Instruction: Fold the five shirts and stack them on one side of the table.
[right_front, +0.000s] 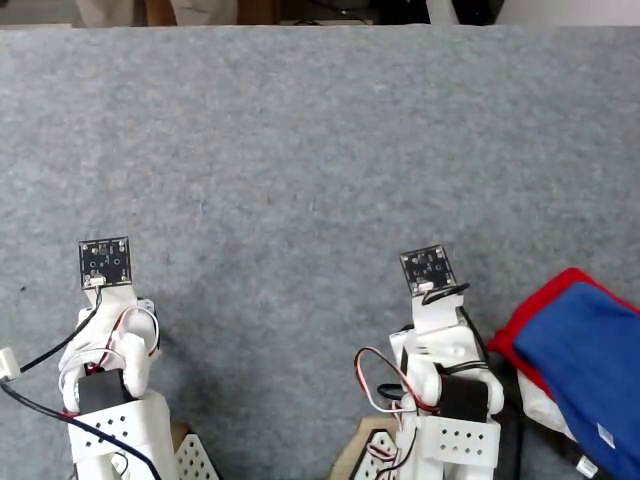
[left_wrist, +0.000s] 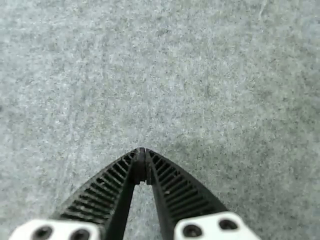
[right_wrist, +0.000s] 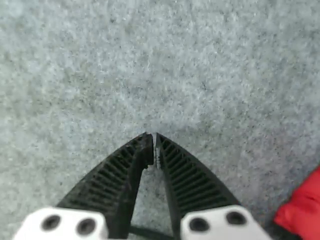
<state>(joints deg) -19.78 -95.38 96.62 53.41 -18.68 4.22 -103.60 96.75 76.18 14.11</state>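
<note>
The 2 arms sit at the near table edge: left arm at 7 o'clock, right arm at 5 o'clock. Left gripper: jaws together, tips meeting, nothing held. Right gripper: jaws together, nothing held. The shirt stack, blue over red and white, lies just beside the right arm at its 3 o'clock. The grey table extends toward 12 o'clock.

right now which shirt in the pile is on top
The blue shirt lies uppermost. The red shirt shows only as an edge beneath it, and white cloth peeks out lower still.
</note>
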